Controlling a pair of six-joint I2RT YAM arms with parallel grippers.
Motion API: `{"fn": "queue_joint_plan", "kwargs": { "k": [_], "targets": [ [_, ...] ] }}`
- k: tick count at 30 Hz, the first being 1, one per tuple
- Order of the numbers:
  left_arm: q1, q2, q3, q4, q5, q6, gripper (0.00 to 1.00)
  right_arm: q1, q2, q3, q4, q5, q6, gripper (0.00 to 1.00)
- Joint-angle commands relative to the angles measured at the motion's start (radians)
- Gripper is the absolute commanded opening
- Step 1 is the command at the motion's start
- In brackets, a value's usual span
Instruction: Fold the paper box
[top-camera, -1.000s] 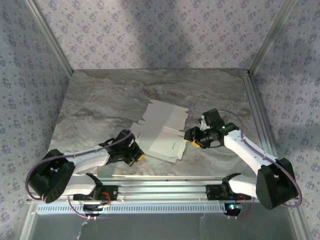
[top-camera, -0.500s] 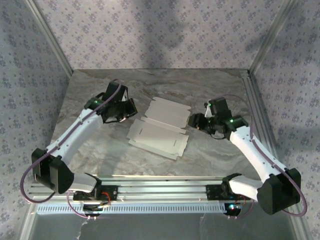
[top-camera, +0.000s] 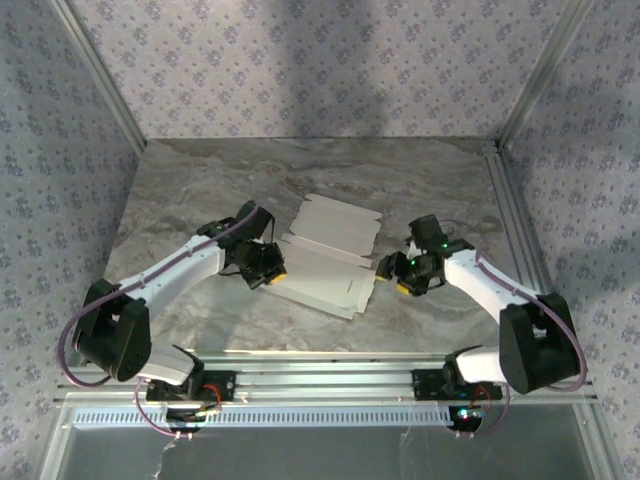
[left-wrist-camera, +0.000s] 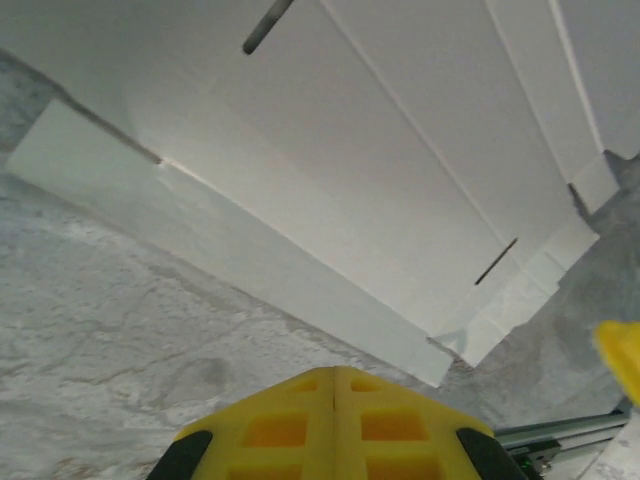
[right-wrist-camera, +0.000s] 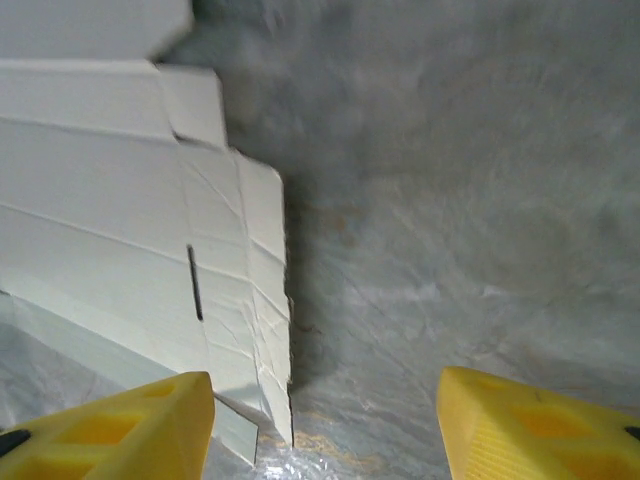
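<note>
i see the paper box (top-camera: 325, 262) lying flat and unfolded near the middle of the grey marbled worktop (top-camera: 200, 190), its creased panels and small edge tabs showing. the left pincer (top-camera: 266, 268) sits just beside the box's left edge, yellow fingers (left-wrist-camera: 290, 430) pressed together on nothing. the right pincer (top-camera: 393, 274) is just off the right edge, jaws apart, bare worktop between them.

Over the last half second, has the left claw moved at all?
Yes. The left gripper has come closer to the front rail of the table, ending beside the left edge of the paper box.
</note>
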Motion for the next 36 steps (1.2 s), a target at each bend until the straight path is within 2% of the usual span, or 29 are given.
{"fn": "queue_joint_plan", "kwargs": {
  "k": [1,7,13,16,23,25,27,29,30,32,36],
  "targets": [
    [0.004,0.003,0.021,0.043,0.035,-0.035,0.00,0.013,0.036,-0.005,0.161,-0.147,0.068,0.59],
    [0.014,0.016,0.036,0.032,0.048,-0.016,0.00,0.023,0.150,-0.003,0.180,-0.153,0.075,0.52],
    [0.022,-0.004,0.027,0.026,0.056,-0.027,0.00,0.025,0.169,-0.026,0.211,-0.156,0.089,0.50],
    [0.021,-0.018,0.003,0.042,0.065,-0.045,0.00,0.032,0.199,-0.010,0.259,-0.187,0.112,0.46],
    [0.036,-0.048,-0.024,0.047,0.068,-0.057,0.00,0.070,0.275,0.038,0.238,-0.174,0.118,0.35],
    [0.041,-0.057,-0.027,0.043,0.067,-0.057,0.00,0.068,0.281,0.035,0.245,-0.171,0.125,0.29],
    [0.045,-0.066,-0.031,0.045,0.069,-0.059,0.00,0.066,0.290,0.035,0.261,-0.173,0.135,0.19],
    [0.051,-0.073,-0.046,0.057,0.075,-0.066,0.00,0.068,0.305,0.039,0.280,-0.182,0.148,0.04],
    [0.055,-0.079,-0.057,0.065,0.082,-0.077,0.00,0.069,0.310,0.043,0.287,-0.181,0.161,0.00],
    [0.068,-0.098,-0.084,0.085,0.097,-0.106,0.00,0.064,0.301,0.051,0.318,-0.194,0.215,0.00],
    [0.117,-0.184,-0.148,0.147,0.107,-0.230,0.36,0.055,0.229,0.140,0.374,-0.179,0.411,0.00]
  ]
}}
